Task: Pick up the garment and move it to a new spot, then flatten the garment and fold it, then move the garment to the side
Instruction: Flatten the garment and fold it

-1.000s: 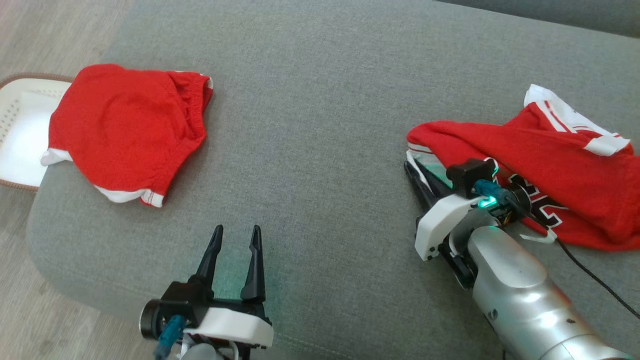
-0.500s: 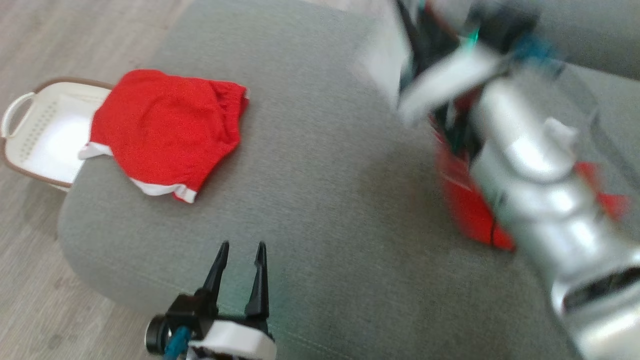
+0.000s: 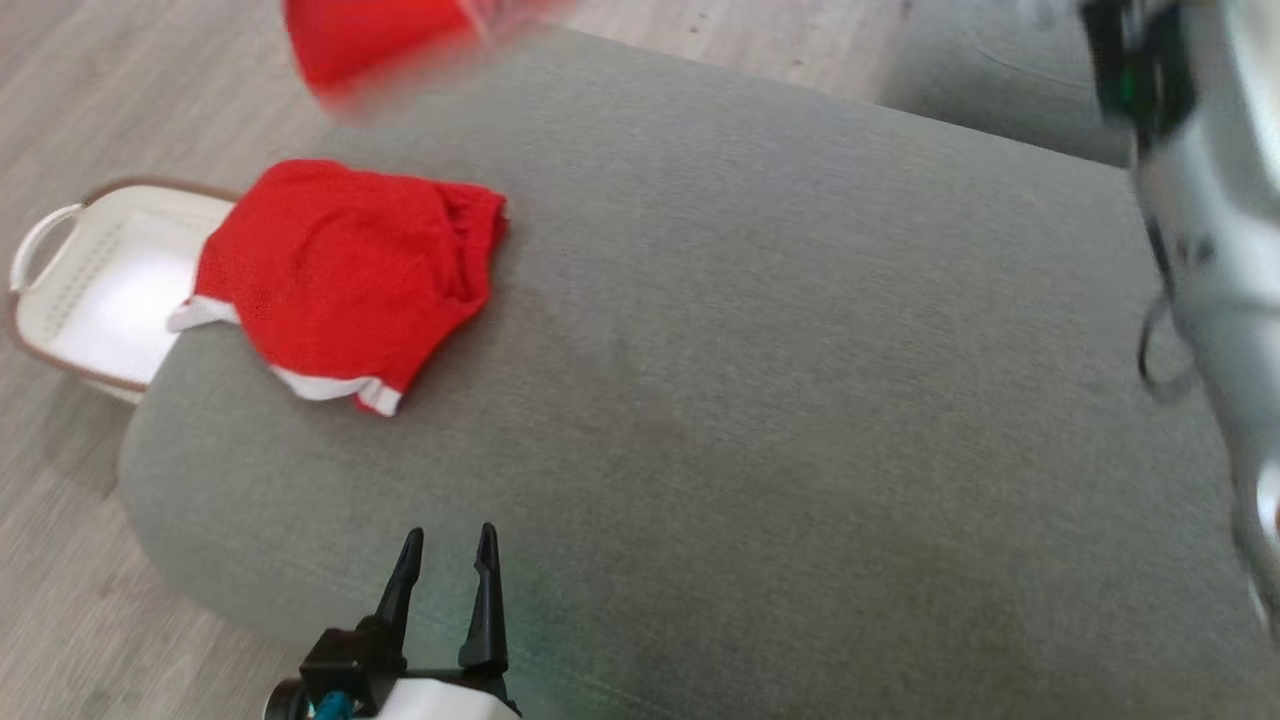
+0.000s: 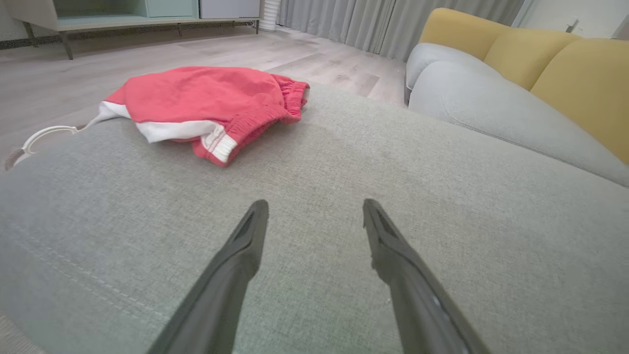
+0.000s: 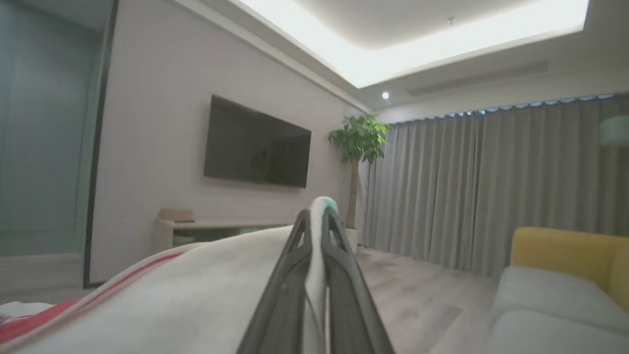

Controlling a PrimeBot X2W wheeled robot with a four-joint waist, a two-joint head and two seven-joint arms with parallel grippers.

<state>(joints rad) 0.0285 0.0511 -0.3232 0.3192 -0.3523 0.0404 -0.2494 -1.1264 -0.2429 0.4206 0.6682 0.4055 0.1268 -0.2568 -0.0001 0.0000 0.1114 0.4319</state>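
In the right wrist view my right gripper [image 5: 317, 212] is shut on a white hem of the garment [image 5: 196, 290], a white cloth with red stripes that drapes down to the left, raised high with the room behind it. In the head view a blurred red cloth [image 3: 390, 40] hangs at the top edge, and my blurred right arm [image 3: 1210, 250] rises along the right edge. My left gripper [image 3: 447, 545] [image 4: 314, 209] stands open just above the grey seat near its front edge, with nothing between its fingers.
Red shorts with white trim [image 3: 350, 270] [image 4: 206, 101] lie on the left end of the grey sofa seat [image 3: 760, 400]. A white basket [image 3: 90, 290] stands on the wooden floor beside that end. Yellow back cushions [image 4: 565, 64] line the sofa.
My right gripper has closed on the red garment and lifted it off the right side of the seat, high up. The head camera has shifted. My left gripper stays open.
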